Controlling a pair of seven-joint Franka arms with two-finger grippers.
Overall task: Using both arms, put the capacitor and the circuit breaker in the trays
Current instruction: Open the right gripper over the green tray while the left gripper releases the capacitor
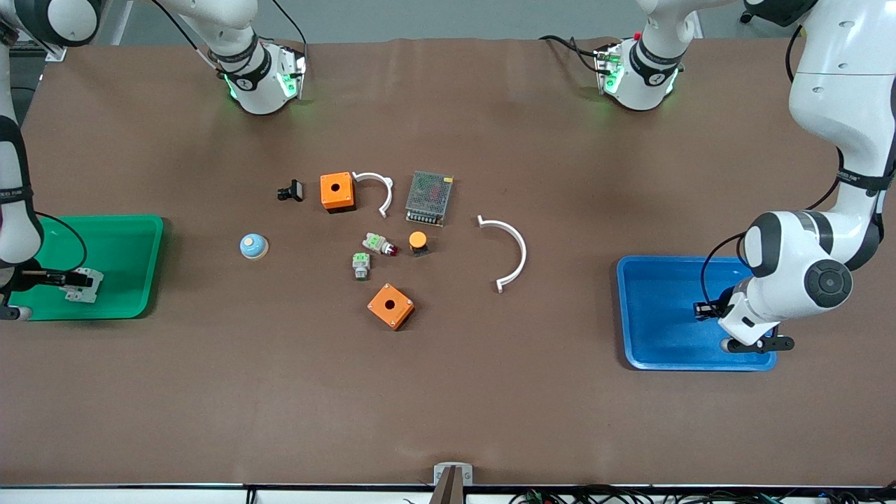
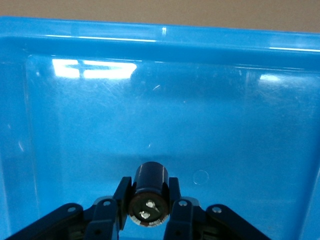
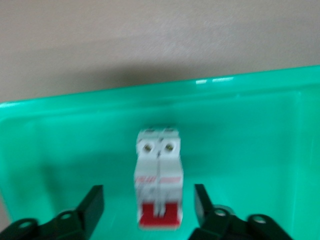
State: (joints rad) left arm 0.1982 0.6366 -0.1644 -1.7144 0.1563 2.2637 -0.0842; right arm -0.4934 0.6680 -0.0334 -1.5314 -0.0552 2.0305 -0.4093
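The capacitor (image 2: 148, 186), a dark stubby cylinder with two metal leads at its end, is held between the fingers of my left gripper (image 2: 149, 196), just above the floor of the blue tray (image 2: 235, 115). In the front view the left gripper (image 1: 703, 309) is over the blue tray (image 1: 654, 339) at the left arm's end of the table. The circuit breaker (image 3: 158, 175), white with red levers, lies in the green tray (image 3: 250, 130). My right gripper (image 3: 148, 202) is open, with a finger on either side of the breaker and clear of it. In the front view the right gripper (image 1: 68, 280) is at the breaker (image 1: 87, 287) in the green tray (image 1: 122, 241).
On the middle of the table lie two orange boxes (image 1: 337, 191) (image 1: 390, 305), two white curved pieces (image 1: 376, 187) (image 1: 509, 248), a mesh-covered power supply (image 1: 429, 197), an orange-capped button (image 1: 418, 242), two grey parts with green tops (image 1: 378, 243) (image 1: 361, 264), a blue-domed button (image 1: 253, 246) and a black clip (image 1: 291, 190).
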